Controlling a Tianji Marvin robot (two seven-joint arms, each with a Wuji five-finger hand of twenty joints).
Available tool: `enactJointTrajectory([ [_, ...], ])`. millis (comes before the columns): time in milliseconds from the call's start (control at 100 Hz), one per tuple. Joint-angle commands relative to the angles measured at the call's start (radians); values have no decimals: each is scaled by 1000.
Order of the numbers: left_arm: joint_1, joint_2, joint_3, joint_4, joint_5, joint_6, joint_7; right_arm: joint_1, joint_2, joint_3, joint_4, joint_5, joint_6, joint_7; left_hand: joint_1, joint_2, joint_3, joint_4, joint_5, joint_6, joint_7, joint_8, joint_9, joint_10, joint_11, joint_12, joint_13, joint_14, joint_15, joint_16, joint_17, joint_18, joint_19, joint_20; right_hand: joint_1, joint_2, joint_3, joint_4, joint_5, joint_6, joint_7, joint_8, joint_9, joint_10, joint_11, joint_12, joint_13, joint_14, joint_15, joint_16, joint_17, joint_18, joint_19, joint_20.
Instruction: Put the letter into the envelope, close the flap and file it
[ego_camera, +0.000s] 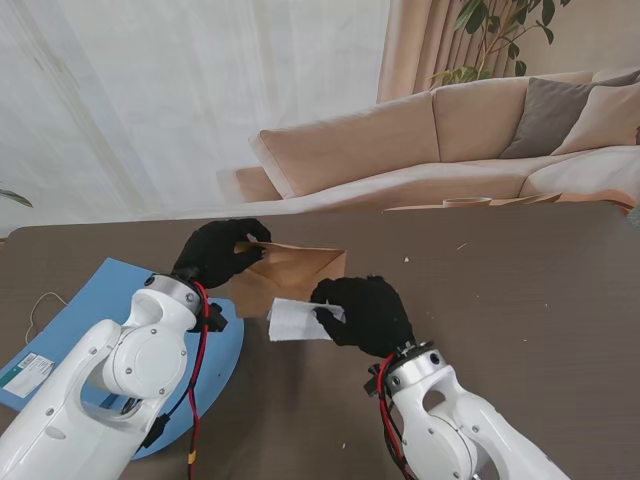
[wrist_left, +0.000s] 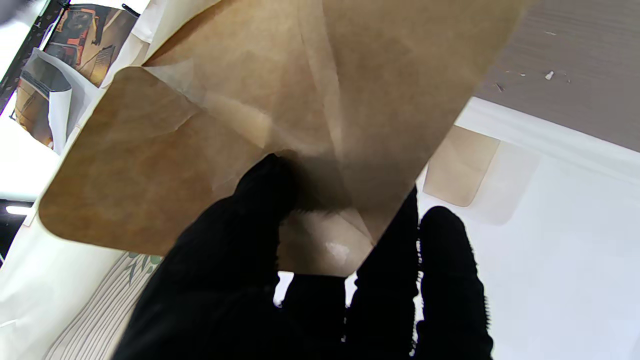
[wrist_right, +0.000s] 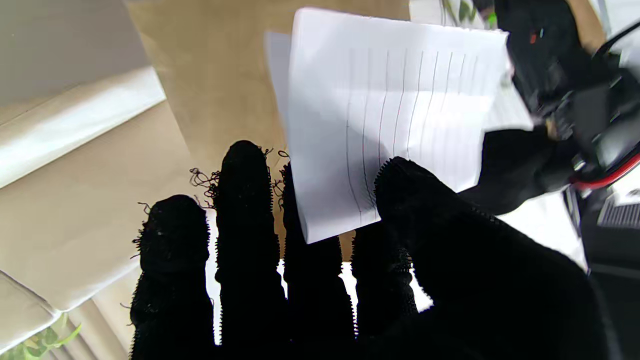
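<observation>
Brown table (ego_camera: 520, 300) with blue folder (ego_camera: 90, 300)

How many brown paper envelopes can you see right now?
1. The brown paper envelope is held up by the left hand, just left of the right hand's white lined letter. Others could be hidden.

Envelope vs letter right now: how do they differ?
The envelope is brown kraft paper; the letter is white and ruled. The envelope is the larger piece and has its flap open; the letter looks folded. The left hand holds the envelope, the right hand the letter. Both are paper and held off the table.
</observation>
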Motion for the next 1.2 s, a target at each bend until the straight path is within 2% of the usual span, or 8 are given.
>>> enactJointTrajectory([
  [0, 13, -4, 2, -26, -9, -1, -25, 28, -24, -2, 17, 3, 8, 12, 70, 50, 27, 15, 9, -20, 124, 55, -3, 3, 39, 4, 5, 4, 17, 29, -7, 19, 30, 14, 34, -9, 19, -32, 0, 11, 29, -29, 31, 12, 32, 3, 42, -6, 30, 17, 24, 25, 40, 20],
  [160, 23, -1, 2, -47, -29, 1, -44, 91, -49, -37, 82, 33, 15, -89, 71, 51, 25, 15, 8, -19, 124, 54, -2, 4, 40, 2, 7, 3, 18, 28, -6, 21, 31, 15, 21, -58, 64, -55, 7, -5, 44, -55, 94, 3, 36, -13, 107, -8, 44, 6, 88, 42, 66, 15],
  [330, 30, 2, -2, -58, -38, -3, -62, 129, -68, -58, 135, 22, 21, -195, 71, 51, 23, 16, 7, -18, 124, 54, -1, 6, 42, 1, 9, 5, 19, 29, -6, 22, 31, 14, 11, -106, 103, -79, -26, -81, 66, -14, 148, -40, -22, -63, 150, -7, 1, -25, 117, 49, 71, -2],
  [540, 28, 3, -7, -67, -58, 5, -76, 147, -79, -72, 172, -1, 0, -289, 74, 52, 21, 16, 5, -15, 123, 53, -1, 6, 42, 0, 11, 5, 20, 28, -3, 24, 32, 15, 10, -132, 119, -92, -11, -126, 80, 1, 154, -56, -53, -96, 143, -7, -36, -41, 106, 42, 61, -10],
  [750, 33, 6, -12, -78, -72, 17, -93, 154, -77, -70, 186, -12, -57, -312, 76, 55, 17, 17, 3, -14, 123, 54, -3, 7, 43, -1, 9, 4, 20, 29, -6, 23, 31, 14, 12, -165, 142, -118, 35, -178, 80, -11, 152, -75, -76, -114, 110, -17, -56, -43, 67, 30, 39, -13],
  [910, 36, 6, -16, -82, -83, 20, -98, 159, -75, -69, 195, -35, -74, -334, 77, 57, 14, 18, 3, -13, 123, 55, -4, 7, 45, 0, 8, 5, 20, 30, -6, 23, 30, 14, -1, -202, 221, -125, 59, -240, 89, 0, 179, -100, -101, -116, 118, -33, -64, -42, 65, 18, 32, -8],
  [1050, 37, 8, -19, -86, -95, 19, -108, 173, -85, -78, 216, -36, -72, -389, 79, 58, 12, 18, 3, -13, 123, 55, -4, 7, 46, 1, 9, 4, 21, 31, -6, 23, 30, 14, -6, -235, 254, -133, 62, -256, 95, -2, 218, -107, -132, -145, 151, -42, -75, -49, 85, 19, 33, -7],
  [1190, 37, 8, -22, -89, -102, 22, -113, 174, -85, -77, 216, -30, -99, -390, 81, 60, 8, 19, 2, -12, 122, 56, -6, 7, 47, 3, 8, 4, 22, 32, -6, 23, 30, 14, -17, -248, 294, -135, 71, -278, 108, 3, 234, -115, -141, -148, 158, -50, -80, -50, 83, 17, 30, -7],
])
